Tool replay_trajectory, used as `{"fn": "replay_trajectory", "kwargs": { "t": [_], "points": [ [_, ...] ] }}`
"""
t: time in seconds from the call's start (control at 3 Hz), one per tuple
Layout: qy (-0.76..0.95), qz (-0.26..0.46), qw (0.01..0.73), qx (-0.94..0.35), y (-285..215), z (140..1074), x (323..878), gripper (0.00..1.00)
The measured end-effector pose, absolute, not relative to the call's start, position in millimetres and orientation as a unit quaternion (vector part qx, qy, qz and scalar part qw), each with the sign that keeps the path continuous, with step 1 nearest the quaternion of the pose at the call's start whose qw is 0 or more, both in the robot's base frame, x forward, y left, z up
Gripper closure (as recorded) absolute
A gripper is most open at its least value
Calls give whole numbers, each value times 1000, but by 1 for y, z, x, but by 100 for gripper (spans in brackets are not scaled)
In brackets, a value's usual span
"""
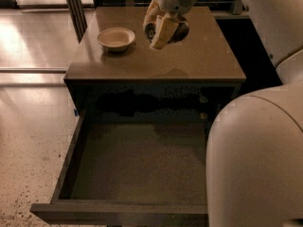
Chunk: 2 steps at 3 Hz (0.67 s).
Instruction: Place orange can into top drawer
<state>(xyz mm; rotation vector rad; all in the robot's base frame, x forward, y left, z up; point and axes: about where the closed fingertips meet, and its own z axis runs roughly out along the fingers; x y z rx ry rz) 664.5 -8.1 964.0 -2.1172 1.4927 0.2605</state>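
Note:
My gripper [159,28] hangs above the middle of the cabinet top, right of the bowl. It is shut on the orange can [151,31]. The can looks dark and shiny between the cream fingers [164,33], with its round end facing left. It is held clear of the surface, and a faint shadow lies on the wood below it. The top drawer [137,167] is pulled wide open below the cabinet front. Its flat dark bottom is bare, and its right side is hidden behind my arm.
A round beige bowl [116,38] stands on the cabinet top [213,58] at the left. My large white arm [255,160] fills the right foreground, over the drawer's right edge. Shiny floor [28,112] lies to the left.

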Motion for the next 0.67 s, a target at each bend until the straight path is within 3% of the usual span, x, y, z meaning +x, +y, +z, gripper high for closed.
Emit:
{"fn": "replay_trajectory", "kwargs": {
  "t": [0.67],
  "points": [
    [588, 117, 267, -755, -12, 991, 539, 100]
  ]
}}
